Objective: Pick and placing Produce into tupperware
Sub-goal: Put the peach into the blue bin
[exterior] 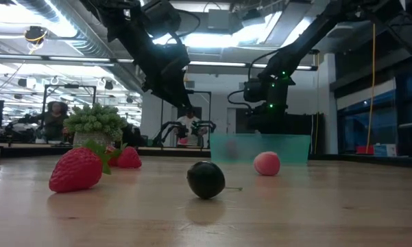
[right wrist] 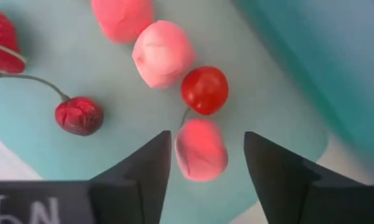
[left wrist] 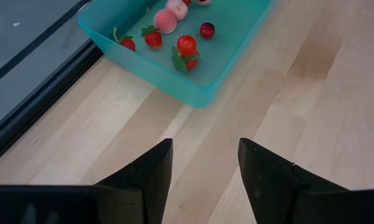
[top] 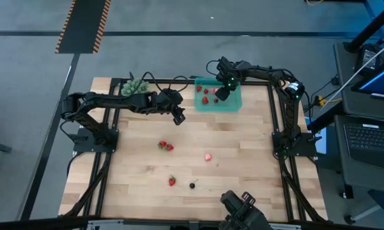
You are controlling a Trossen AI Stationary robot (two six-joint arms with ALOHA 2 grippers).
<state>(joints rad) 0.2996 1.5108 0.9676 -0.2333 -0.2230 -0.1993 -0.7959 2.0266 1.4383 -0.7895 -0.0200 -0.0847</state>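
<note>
the right gripper point(right wrist: 204, 163) is hanging low inside the teal tray point(top: 235, 104) at the table's far edge, its fingers standing apart with a pink piece point(right wrist: 201, 149) lying loose on the tray floor between them, just beside a red cherry point(right wrist: 205, 90), a second pink piece point(right wrist: 163, 53) and a dark red berry point(right wrist: 79, 116). the left gripper point(left wrist: 205, 163) is hovering over bare wood just beside the tray's near corner, fingers spread wide and holding nothing. more fruit is sitting out on the table: two strawberries point(top: 165, 146) together, a pink piece point(top: 208, 156), a lone strawberry point(top: 172, 181) and a dark berry point(top: 192, 186), with a leafy clump point(top: 134, 87) at the far left corner.
</note>
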